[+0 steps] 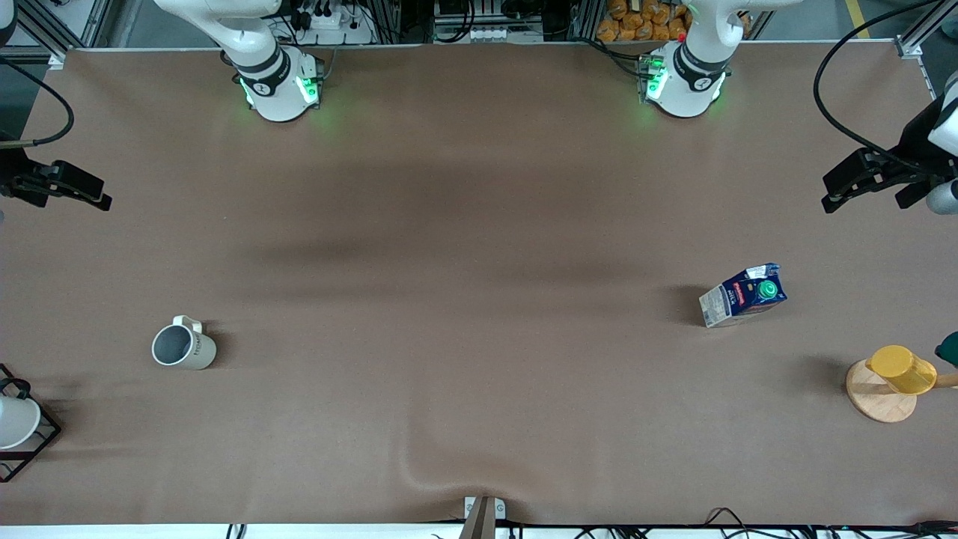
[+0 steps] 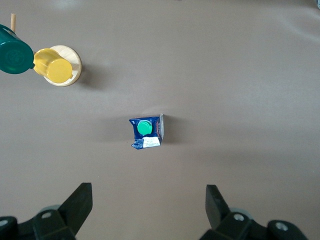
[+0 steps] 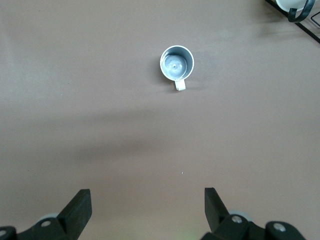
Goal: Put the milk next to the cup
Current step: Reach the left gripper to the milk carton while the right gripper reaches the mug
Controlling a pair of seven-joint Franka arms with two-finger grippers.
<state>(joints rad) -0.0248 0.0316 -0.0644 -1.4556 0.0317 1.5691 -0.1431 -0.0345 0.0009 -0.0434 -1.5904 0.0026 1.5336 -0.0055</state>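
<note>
We've nothing done yet; small dark blue gable-top milk carton w/ green cap stands toward the left arm's end, well apart from cream ceramic mug; left gripper spread wide, empty, above it; right gripper likewise over mug; pick & carry all remain.

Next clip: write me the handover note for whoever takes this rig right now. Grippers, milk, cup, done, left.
Left gripper: up at the left arm's end of the table, jaws open, empty.
Right gripper: up at the right arm's end, jaws open, empty.
Milk: standing on the table toward the left arm's end, near the yellow cup on its wooden stand; in the left wrist view it lies ahead of the open jaws.
Cup: upright toward the right arm's end, near the wire rack, empty inside.
Done: nothing, milk untouched.
Left: grasp the milk, carry it along the table, set it beside the cup.
</note>
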